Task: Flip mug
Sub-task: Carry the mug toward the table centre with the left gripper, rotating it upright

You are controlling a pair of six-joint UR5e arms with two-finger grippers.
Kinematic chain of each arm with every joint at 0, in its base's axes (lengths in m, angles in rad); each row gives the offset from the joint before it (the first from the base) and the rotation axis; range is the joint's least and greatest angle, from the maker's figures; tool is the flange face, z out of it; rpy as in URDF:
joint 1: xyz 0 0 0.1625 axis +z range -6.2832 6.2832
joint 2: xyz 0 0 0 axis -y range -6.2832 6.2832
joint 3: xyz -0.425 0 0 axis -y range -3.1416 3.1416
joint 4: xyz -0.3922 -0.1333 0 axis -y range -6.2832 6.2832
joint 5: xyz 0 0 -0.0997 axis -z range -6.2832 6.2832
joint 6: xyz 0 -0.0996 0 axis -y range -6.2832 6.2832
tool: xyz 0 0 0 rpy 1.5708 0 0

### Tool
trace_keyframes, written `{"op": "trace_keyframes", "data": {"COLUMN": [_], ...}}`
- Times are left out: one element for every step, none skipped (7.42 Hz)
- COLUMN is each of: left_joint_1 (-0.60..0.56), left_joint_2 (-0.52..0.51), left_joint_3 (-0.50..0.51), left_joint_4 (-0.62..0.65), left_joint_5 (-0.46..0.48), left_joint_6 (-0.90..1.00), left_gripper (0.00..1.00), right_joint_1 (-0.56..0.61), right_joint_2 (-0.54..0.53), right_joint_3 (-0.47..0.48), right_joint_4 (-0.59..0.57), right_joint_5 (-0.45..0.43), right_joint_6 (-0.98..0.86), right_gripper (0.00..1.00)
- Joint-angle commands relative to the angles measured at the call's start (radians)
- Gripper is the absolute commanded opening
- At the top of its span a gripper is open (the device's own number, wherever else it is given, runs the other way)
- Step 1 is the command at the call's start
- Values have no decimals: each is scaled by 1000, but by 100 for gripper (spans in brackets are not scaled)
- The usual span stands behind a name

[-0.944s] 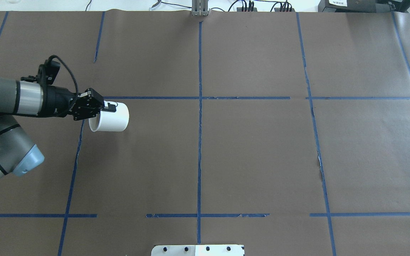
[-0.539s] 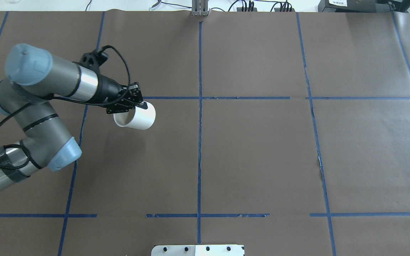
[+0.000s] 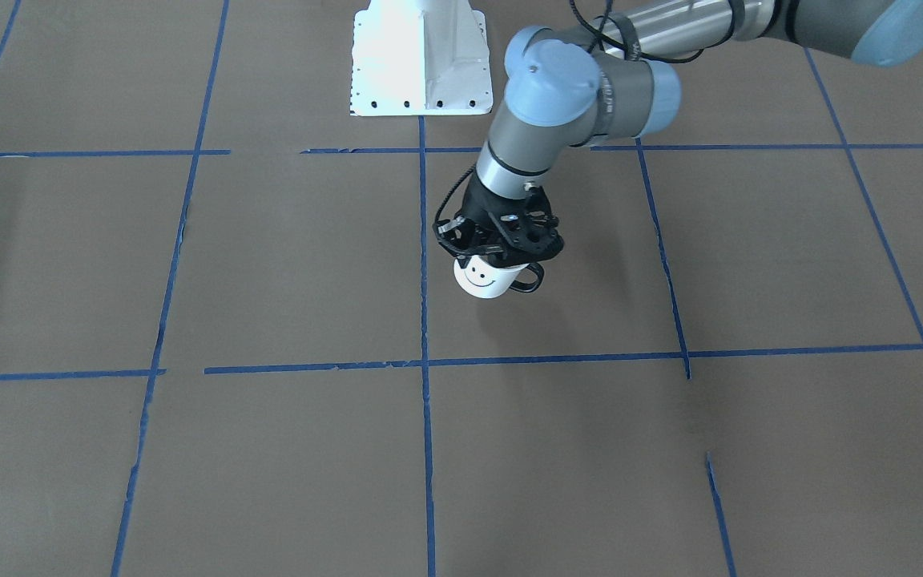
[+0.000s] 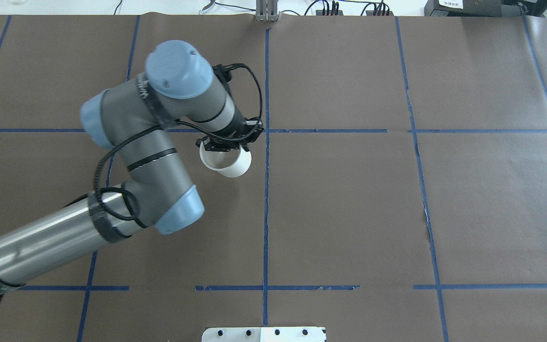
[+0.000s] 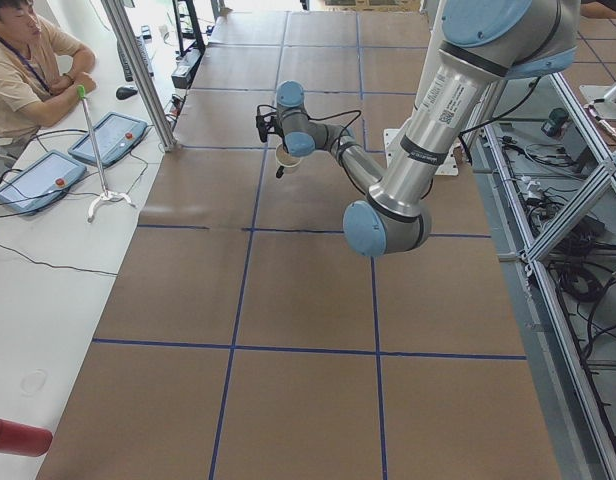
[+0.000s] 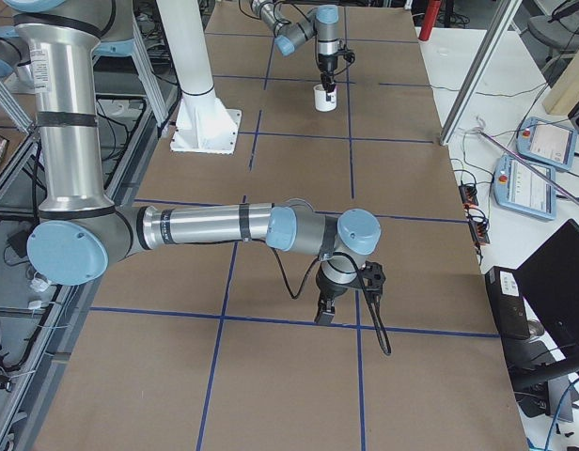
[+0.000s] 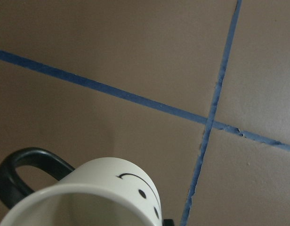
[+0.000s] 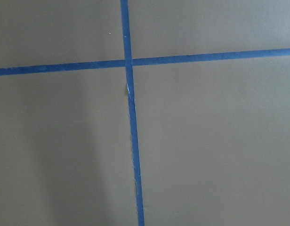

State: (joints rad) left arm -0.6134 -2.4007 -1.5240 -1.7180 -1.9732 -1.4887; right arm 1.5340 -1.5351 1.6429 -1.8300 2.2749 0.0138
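Left arm swung in from the table's left edge toward the middle and took the mug along. The mug was sideways off the claw's tip before; now it hangs under the claw. Left gripper (image 4: 230, 141) points down, fingers clamped on the rim of the mug (image 4: 226, 164). Mug sits directly below the claw, mouth up toward it, a bit tilted, lifted off the brown paper (image 4: 349, 213). Handle (image 3: 528, 280) sticks out sideways under the claw. Smiley face (image 3: 478, 279) is turned away from the robot, right way up. Left wrist camera: rim and pale inside at the bottom, handle to the left. Blue tape cross (image 4: 267, 130) lies just beside the claw, on its right. Right gripper (image 6: 324, 313) is well apart from the mug and points down over a tape line (image 6: 271, 320). Only the side view shows that claw, and it's open.
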Motion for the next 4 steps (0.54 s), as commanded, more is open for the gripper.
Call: {"op": "trace_keyframes", "data": {"left_joint_1": [82,90,104,106], "left_joint_2": [-179,-173,-149,-144], "left_joint_3": [183,195,191,191], "left_joint_4": [54,54,54,55], "left_joint_5": [123,126,126,126], "left_joint_6": [43,50,50,50], "left_gripper": [0,0,0,0], "right_joint_1": [0,0,0,0], "right_joint_2": [0,0,0,0], "right_joint_3": [0,0,0,0], "right_joint_4": [0,0,0,0], "right_joint_5": [0,0,0,0], "right_joint_6": [0,0,0,0], "right_gripper": [100,100,100,100]}}
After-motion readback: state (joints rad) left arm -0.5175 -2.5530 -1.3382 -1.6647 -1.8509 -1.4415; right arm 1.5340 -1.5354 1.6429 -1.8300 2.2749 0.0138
